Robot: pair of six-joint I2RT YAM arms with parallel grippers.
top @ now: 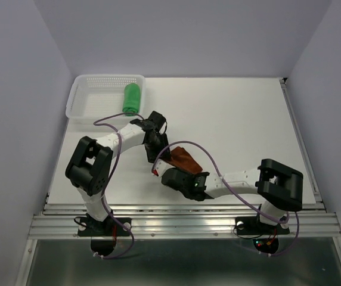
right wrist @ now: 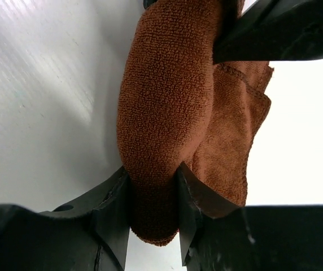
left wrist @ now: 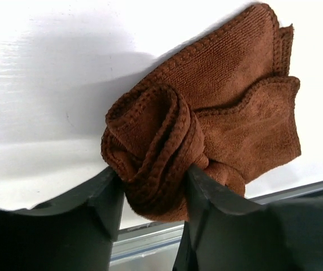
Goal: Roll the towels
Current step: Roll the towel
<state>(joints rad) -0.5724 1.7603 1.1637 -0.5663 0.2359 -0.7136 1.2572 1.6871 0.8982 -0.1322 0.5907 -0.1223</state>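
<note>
The rust reddish-brown towel point(top: 184, 158) lies partly rolled on the white table between both arms. My left gripper point(top: 158, 159) is opening around the rolled end of it point(left wrist: 150, 141); the flat rest of the cloth spreads away to the upper right. My right gripper point(top: 169, 174) is shut on the thick rolled part point(right wrist: 161, 113), with the left gripper's dark finger point(right wrist: 274, 34) showing at the top of the right wrist view. The bright green towel point(top: 132, 98) sits rolled in the white perforated basket point(top: 93, 101).
The basket stands at the back left of the table. The table's metal front rail point(top: 182, 208) runs on the near side of both grippers. Purple cables loop along both arms.
</note>
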